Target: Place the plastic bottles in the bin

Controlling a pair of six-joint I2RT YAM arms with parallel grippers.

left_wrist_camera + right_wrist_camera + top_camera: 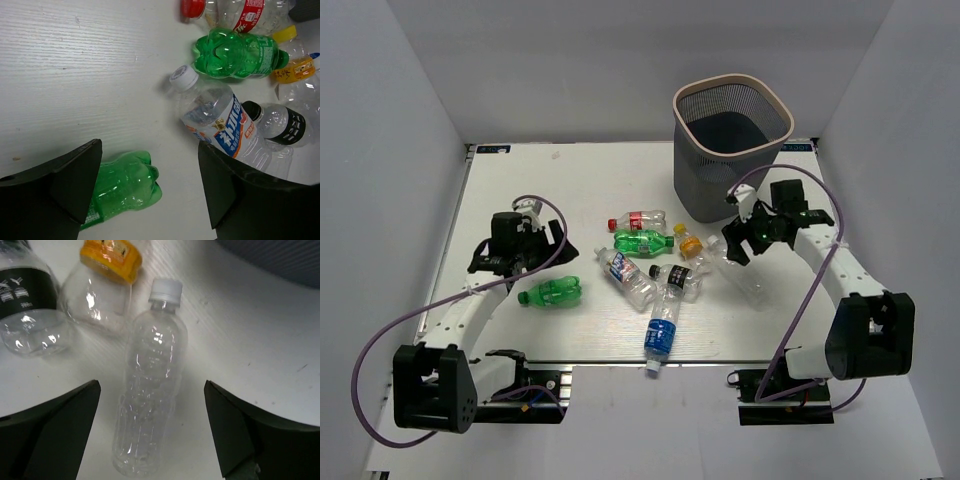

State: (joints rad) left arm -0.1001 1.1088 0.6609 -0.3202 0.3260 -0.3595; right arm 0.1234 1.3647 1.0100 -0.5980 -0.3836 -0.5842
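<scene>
The left gripper has its two black jaws spread wide, and nothing is pinched between them. A see-through green bottle with a bumpy bottom lies on its side, half tucked under the left jaw, with its bumpy end poking into the gap. Past the right jaw lies a white-cap bottle, clear and crinkly, with a blue and orange label. Beside it is a black-label bottle. Farther out from the jaws lie a second green bottle, a red-label bottle with a red cap, and an orange-label bottle with a yellow cap.

The right gripper is spread wide too. A clear bottle lies right in the gap between its jaws, ribbed, shiny and without a label, its white cap pointing away. The jaws do not touch it.

A blue-label bottle lies near the front edge of the white, wood-grained table, well apart from both grippers.

The bin stands upright just beyond the right gripper, made of dark grey mesh with a smooth pinkish rim and rounded corners. It looks dark inside, and I cannot tell if anything is in it.
</scene>
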